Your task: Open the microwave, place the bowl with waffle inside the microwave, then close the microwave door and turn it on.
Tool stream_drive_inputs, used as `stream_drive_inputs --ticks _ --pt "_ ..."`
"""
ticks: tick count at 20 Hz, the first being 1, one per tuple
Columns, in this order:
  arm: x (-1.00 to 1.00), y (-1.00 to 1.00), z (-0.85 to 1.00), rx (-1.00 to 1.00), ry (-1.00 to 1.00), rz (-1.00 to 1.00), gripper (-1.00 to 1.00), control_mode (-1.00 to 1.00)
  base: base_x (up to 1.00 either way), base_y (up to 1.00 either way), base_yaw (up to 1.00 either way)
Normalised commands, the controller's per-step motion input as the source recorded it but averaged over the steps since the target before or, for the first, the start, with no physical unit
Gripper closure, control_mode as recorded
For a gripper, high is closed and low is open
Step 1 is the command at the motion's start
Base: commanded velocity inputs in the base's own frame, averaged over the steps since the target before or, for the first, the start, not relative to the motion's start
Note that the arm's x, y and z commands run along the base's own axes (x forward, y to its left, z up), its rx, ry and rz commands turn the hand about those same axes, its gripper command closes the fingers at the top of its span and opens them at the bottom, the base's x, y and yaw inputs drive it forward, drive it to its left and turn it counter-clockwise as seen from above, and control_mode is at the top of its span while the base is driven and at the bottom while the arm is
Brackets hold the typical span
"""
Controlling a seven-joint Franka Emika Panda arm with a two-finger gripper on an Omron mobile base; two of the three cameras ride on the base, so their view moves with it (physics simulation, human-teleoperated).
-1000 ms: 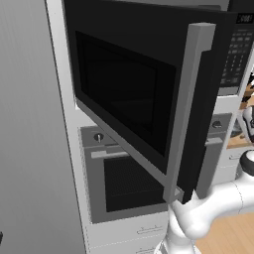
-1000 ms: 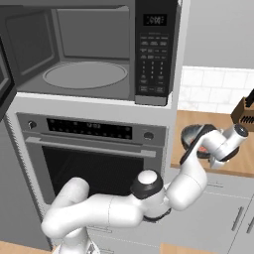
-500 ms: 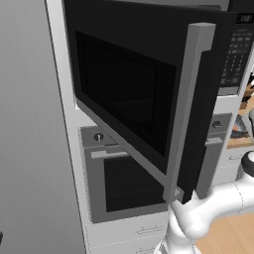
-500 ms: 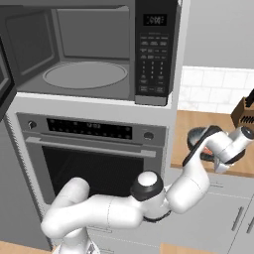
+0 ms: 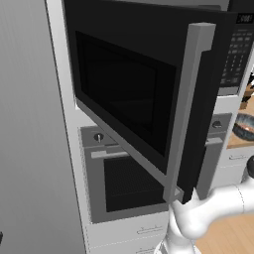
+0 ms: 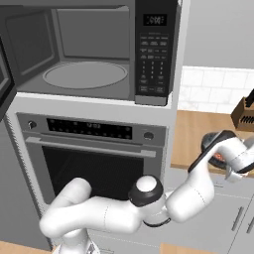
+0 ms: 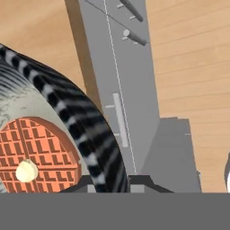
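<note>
Left base view: the white arm rises at the lower right and bends off past the right edge. One microwave (image 5: 233,49) sits built in above one oven (image 5: 124,178). The microwave door (image 5: 129,99) stands swung wide toward the camera, its silver bar handle (image 5: 191,109) upright along the near edge. At the right edge, one bowl with waffle (image 5: 245,126) rests on the wooden surface (image 5: 237,143).

Right base view: the arm starts low at the left, runs right through a dark elbow joint, then climbs and reaches over the surface (image 6: 198,134) beside the oven (image 6: 94,158). Its hand hangs over the bowl with waffle (image 6: 212,145), hiding most of it; the fingers themselves cannot be made out here. The microwave (image 6: 89,49) cavity is open, with one round turntable (image 6: 85,74) inside. One knife block (image 6: 245,113) stands at the far right.

Hand view: the fingers (image 7: 117,183) are apart, one on each side, pinching the striped rim of the bowl with waffle (image 7: 85,130). One reddish waffle (image 7: 38,155) lies inside, carrying one pale dab.
</note>
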Motion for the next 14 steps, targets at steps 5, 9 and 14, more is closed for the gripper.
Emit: stream_drive_inputs --ticks 5,9,14 --pt "-0.69 0.02 0.48 0.0 -0.03 -0.04 1.0 -1.0 0.0 0.0 0.0" --pt "-0.89 0.24 0.42 0.0 -0.1 0.0 1.0 -1.0 0.0 0.0 0.0" --pt "-1.0 0.45 0.22 -0.02 -0.15 0.0 1.0 -1.0 0.0 0.0 0.0"
